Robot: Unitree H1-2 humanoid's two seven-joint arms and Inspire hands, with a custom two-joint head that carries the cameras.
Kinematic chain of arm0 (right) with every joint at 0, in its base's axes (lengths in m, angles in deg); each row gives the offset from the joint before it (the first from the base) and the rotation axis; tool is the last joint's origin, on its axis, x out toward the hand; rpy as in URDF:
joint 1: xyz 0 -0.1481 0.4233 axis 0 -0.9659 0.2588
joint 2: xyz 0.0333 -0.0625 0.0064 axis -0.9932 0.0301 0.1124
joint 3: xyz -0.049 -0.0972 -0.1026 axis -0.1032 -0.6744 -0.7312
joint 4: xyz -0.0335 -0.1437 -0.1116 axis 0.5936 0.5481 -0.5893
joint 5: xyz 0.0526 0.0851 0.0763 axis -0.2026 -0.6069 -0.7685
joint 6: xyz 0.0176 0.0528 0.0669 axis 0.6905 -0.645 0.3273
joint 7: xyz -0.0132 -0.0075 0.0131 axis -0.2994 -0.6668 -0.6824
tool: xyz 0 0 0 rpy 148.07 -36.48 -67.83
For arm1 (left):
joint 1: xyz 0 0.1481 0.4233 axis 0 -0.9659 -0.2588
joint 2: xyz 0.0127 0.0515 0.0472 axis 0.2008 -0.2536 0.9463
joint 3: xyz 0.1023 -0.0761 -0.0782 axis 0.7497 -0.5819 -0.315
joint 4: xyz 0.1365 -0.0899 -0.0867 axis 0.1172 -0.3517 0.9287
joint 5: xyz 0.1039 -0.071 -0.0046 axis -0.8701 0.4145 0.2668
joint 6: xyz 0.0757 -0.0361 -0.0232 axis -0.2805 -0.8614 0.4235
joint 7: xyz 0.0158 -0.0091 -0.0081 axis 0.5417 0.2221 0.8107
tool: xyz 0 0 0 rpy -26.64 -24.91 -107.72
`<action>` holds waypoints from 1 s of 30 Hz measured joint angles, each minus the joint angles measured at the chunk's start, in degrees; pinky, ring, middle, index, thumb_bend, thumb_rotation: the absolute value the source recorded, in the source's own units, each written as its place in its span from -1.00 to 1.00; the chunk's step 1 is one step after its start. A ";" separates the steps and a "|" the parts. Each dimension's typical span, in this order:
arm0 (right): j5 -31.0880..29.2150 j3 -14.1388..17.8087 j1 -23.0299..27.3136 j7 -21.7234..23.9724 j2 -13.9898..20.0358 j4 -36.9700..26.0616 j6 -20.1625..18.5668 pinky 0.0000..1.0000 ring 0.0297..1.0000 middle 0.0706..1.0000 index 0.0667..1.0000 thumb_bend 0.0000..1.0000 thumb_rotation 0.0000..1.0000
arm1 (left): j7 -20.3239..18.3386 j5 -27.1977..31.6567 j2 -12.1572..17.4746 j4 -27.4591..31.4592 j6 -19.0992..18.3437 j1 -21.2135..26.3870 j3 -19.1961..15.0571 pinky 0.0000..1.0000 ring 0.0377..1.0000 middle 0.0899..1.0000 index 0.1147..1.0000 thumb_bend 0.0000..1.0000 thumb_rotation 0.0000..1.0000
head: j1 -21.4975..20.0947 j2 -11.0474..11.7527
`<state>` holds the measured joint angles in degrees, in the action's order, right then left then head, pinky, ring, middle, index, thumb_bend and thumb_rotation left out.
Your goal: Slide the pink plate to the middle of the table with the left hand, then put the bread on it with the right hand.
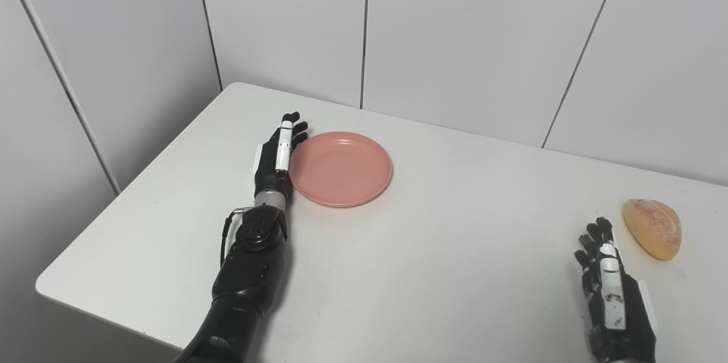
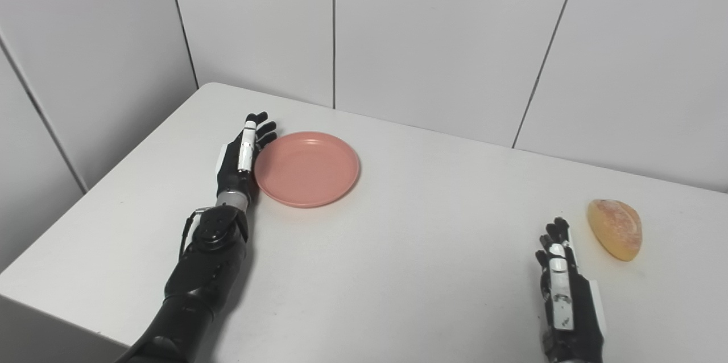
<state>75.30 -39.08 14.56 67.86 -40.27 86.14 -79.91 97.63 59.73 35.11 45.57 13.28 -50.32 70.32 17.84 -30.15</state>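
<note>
One white table [image 1: 432, 272] with rounded corners fills most of the scene, set into a corner of pale grey wall panels [image 1: 478, 33] split by thin dark seams. Two black robot arms come up from the bottom edge. One pink plate [image 1: 341, 168], round and shallow, lies flat on the left half of the table, towards the far side, with nothing on it. The left hand [image 1: 276, 159] stands on its edge right against the plate's left rim, fingers slightly bent and spread apart, holding nothing. The right hand [image 1: 608, 289] rests low at the near right, fingers stretched forward and slightly parted, holding nothing. One piece of bread [image 1: 653, 227], a golden half-round bun, lies on the table's right side, just beyond and to the right of that hand, not touching it. No writing or brand marks can be read anywhere.
</note>
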 measured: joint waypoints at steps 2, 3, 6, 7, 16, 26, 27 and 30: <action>0.01 0.03 0.01 -0.14 -0.11 0.06 0.00 1.00 1.00 1.00 1.00 0.09 0.89 | -0.25 -0.02 -0.08 0.04 -0.32 0.11 0.16 0.69 0.65 0.60 0.58 -0.10 1.00 | -0.35 0.00; -0.02 0.03 0.05 -0.12 -0.14 0.13 0.00 1.00 1.00 1.00 1.00 0.09 0.89 | -0.25 -0.06 -0.11 0.14 -0.47 0.11 0.37 0.71 0.67 0.61 0.59 -0.10 1.00 | -0.61 -0.09; -0.05 0.05 0.14 -0.20 -0.40 0.18 -0.02 1.00 1.00 1.00 1.00 0.10 0.88 | -0.29 -0.29 -0.22 0.34 -0.63 0.11 1.36 0.72 0.70 0.64 0.58 -0.11 1.00 | -0.79 -0.18; -0.04 0.05 0.16 -0.26 -0.52 0.18 -0.02 1.00 1.00 1.00 1.00 0.11 0.90 | -0.36 -0.38 -0.32 0.52 -0.75 0.11 1.68 0.70 0.69 0.64 0.60 -0.12 1.00 | -1.05 -0.26; 0.37 -0.13 0.26 -0.25 -0.66 0.28 -0.03 1.00 1.00 1.00 1.00 0.10 0.90 | -2.76 -0.13 -2.38 1.73 -2.04 0.11 3.63 0.72 0.72 0.67 0.62 -0.09 1.00 | -2.63 -0.97; 0.87 -0.28 0.25 -1.03 -1.05 0.11 -0.69 1.00 1.00 1.00 1.00 0.09 0.86 | -4.26 -1.51 -4.39 2.52 -3.09 0.10 5.66 0.71 0.70 0.65 0.61 -0.12 1.00 | -8.26 -2.46; 0.97 -0.30 0.25 -1.21 -1.15 0.11 -0.69 1.00 1.00 1.00 1.00 0.08 0.86 | -4.28 -1.72 -4.47 2.63 -3.10 0.08 6.21 0.70 0.69 0.64 0.61 -0.12 1.00 | -9.31 -2.72; 1.25 -0.35 0.25 -1.58 -1.68 0.05 -0.73 1.00 1.00 1.00 1.00 0.06 0.85 | -4.76 -2.17 -4.86 3.60 -3.68 -0.22 7.06 0.68 0.68 0.62 0.58 -0.14 1.00 | -12.29 -3.25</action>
<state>76.55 -39.43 14.81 66.28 -41.96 86.19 -80.63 92.87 57.56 30.25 49.17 9.60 -50.54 77.38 5.55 -33.40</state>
